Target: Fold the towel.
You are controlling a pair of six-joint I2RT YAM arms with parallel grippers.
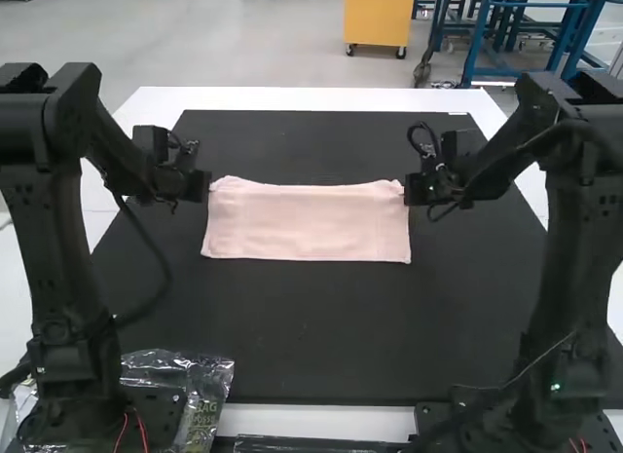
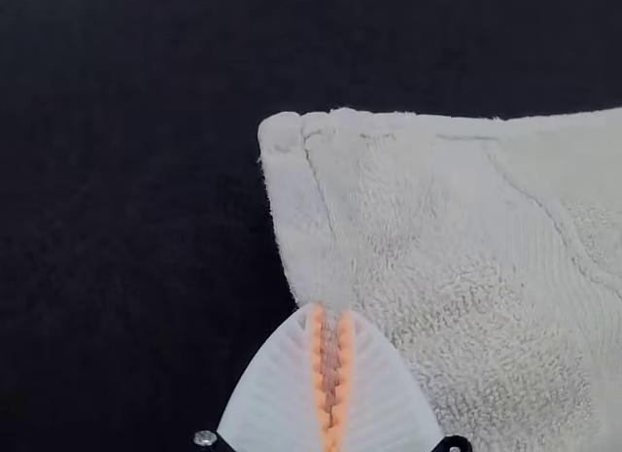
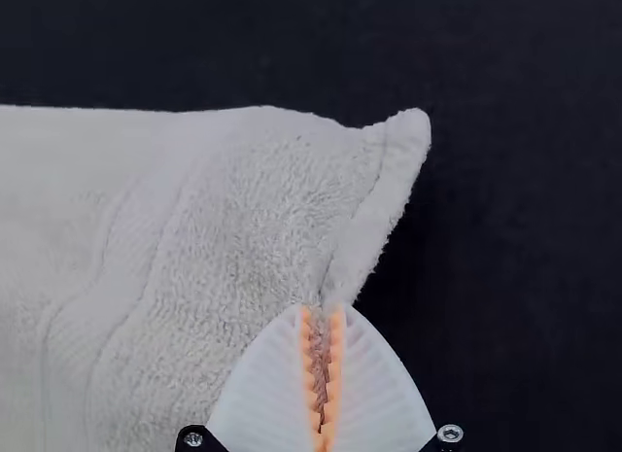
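Inspected at left jaws: clenched on one side edge of pink towel, just short of a far corner. Inspected at right jaws: clenched on the opposite side edge, likewise near a far corner. Stretched between both jaws as a wide strip, over black mat on white desk. Dips slightly along the far edge between the jaws. Noted well apart from left jaws, toward the near side: clear bag.
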